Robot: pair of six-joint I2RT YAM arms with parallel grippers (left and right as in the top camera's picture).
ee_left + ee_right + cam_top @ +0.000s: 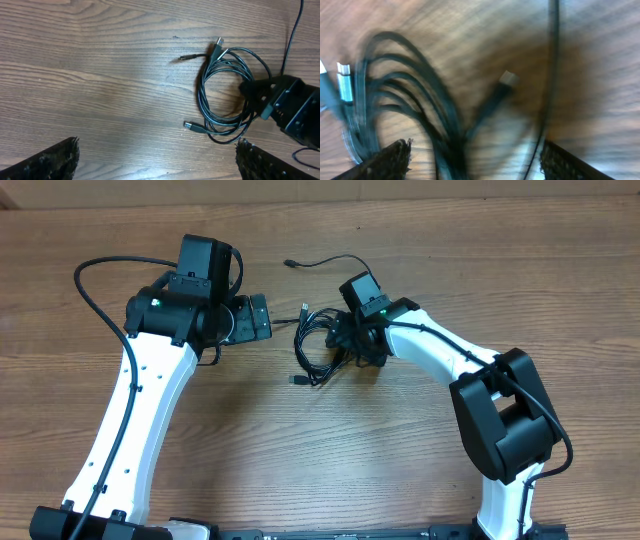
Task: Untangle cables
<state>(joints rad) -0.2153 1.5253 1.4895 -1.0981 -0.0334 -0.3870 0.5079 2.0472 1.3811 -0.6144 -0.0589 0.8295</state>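
Cables (318, 350): lying where, measured from the right gripper (352, 345)?

Under its fingertips and spreading to its left, flat on the wooden table (100, 220). Left gripper (262, 317) further left again, near the coil but not touching.

Gaping or clenched?

Left: spread wide, holding nothing. Right: jaws apart, straddling a few strands at the coil's right edge; no pinch visible, though blurred in the wrist view.

Long axis?

Roughly oval, longer from near side to far side, so lying crosswise to the right gripper's reach.

Looks?

Thin, black, glossy; several overlapping turns, with plug ends (192, 126) on the side away from the right gripper. Also a loose strand (325, 260) beyond the right gripper, on the far side.

Nearer arm?

Right, clearly. Probably a matter of closing there and drawing strands rightward.
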